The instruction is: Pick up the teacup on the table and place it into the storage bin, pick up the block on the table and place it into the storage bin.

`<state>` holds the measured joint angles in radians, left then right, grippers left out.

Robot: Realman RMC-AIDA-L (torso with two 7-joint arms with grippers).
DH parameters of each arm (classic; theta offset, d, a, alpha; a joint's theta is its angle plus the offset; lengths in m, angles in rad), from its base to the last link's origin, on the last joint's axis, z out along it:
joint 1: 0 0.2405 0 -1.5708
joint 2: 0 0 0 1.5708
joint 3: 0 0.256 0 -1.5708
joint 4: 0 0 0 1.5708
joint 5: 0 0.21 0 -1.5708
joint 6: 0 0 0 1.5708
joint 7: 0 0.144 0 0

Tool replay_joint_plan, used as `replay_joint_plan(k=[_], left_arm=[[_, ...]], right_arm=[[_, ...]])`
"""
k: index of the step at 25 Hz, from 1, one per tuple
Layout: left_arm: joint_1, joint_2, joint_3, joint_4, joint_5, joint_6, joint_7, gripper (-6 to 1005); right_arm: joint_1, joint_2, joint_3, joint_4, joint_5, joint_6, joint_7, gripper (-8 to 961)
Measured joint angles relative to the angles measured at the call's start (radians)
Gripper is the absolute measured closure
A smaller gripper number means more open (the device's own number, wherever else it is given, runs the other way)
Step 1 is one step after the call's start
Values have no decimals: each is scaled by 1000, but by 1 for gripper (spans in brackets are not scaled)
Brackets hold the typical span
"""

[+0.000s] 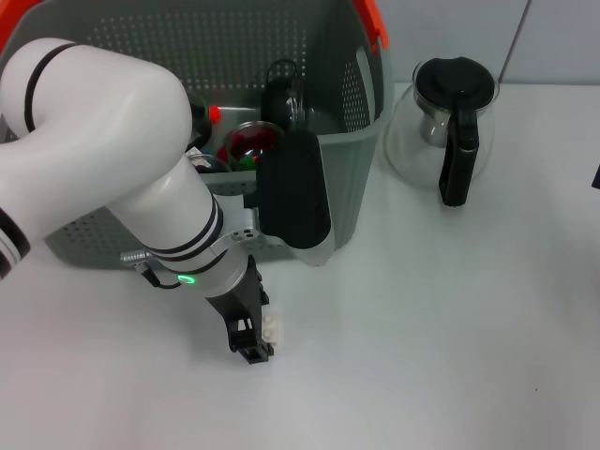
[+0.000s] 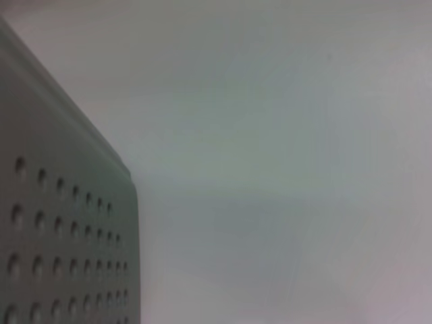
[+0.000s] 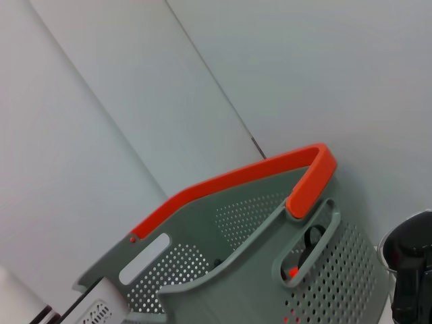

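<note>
The left gripper [image 1: 253, 339] is down on the white tabletop [image 1: 441, 328] near its front edge, just in front of the large grey perforated plastic storage bin [image 1: 352, 178] with the orange handle; its black jaws are open around a small white block [image 1: 273, 328]. The bin holds a teacup [image 1: 251, 142] with red inside. A glass pot with a black lid [image 1: 448, 117] stands beside the bin. The right gripper is out of sight
</note>
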<state>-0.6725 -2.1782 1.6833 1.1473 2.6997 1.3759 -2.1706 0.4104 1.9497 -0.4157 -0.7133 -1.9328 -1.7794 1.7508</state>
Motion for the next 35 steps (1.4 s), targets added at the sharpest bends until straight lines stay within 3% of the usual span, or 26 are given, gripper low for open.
replay_joint_plan(k=[13,17,20,23,28,32,35], left_arm=[[-6,0,-4,-3,-1,-1,-6,588],[-4,0,-11,25,-5,13,-12,580],[10,0,-47,124,-17,108,-3,575],[35,0,-153,270,-78,242,45,569],[43,10,-457,451,-257,492,135,560],[36,15,-689,509,-350,610,189,552],[34,24,-801,516,-412,622,206,547]], right_arm=[[-1,0,0,0,0,0,-2,131],[-1,-1,0,0,0,0,-1,131],[-1,-1,0,0,0,0,2,132],[-1,-2,0,0,0,-1,4,132],[-1,-1,0,0,0,1,4,132],[-1,-3,0,0,0,0,4,132],[-1,-5,0,0,0,0,4,132]])
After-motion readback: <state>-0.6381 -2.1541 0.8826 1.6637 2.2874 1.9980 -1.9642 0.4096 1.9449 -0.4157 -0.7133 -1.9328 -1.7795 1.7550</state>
